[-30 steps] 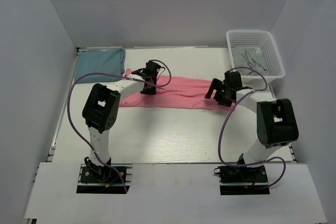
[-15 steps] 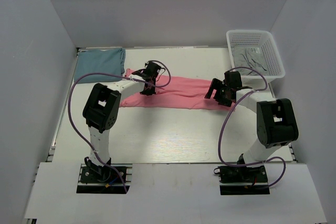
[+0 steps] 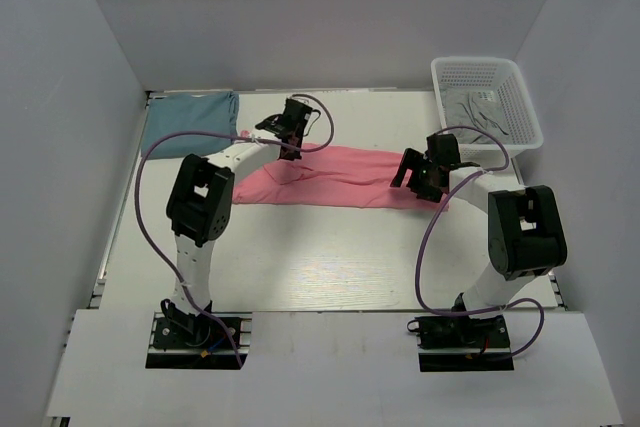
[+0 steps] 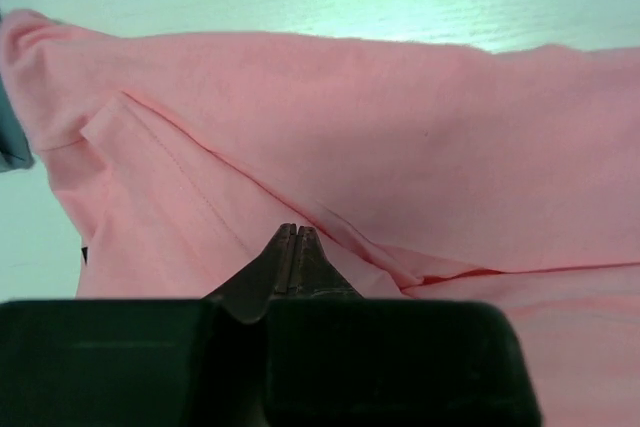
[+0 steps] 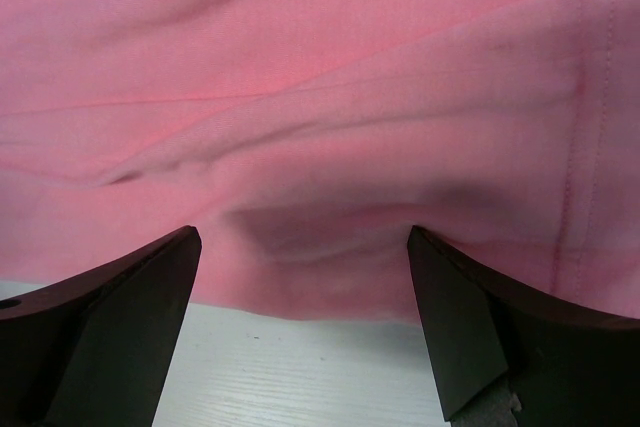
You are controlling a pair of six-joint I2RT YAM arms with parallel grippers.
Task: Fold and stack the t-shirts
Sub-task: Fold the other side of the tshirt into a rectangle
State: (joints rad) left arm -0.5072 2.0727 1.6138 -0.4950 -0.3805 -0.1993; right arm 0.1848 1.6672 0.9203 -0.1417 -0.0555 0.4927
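The salmon pink t-shirt (image 3: pixel 345 172) lies as a long band across the middle of the table, crumpled at its left end. My left gripper (image 3: pixel 289 147) hangs over that left end, near the back edge. In the left wrist view its jaws (image 4: pixel 297 230) are pressed together and a ridge of pink cloth (image 4: pixel 400 127) lies beyond the tips. My right gripper (image 3: pixel 412 175) sits at the shirt's right end. In the right wrist view it (image 5: pixel 305 242) stands open, straddling the pink hem (image 5: pixel 320 77) without touching it. The teal-blue t-shirt (image 3: pixel 188 119) lies folded at the back left corner.
A white mesh basket (image 3: pixel 445 97) stands at the back right with grey cloth (image 3: pixel 480 107) in it. White walls enclose the table on three sides. A sliver of teal cloth (image 4: pixel 8 137) shows at the left edge of the left wrist view.
My left gripper has shut and moved up and toward the back of the table. The right arm has barely shifted.
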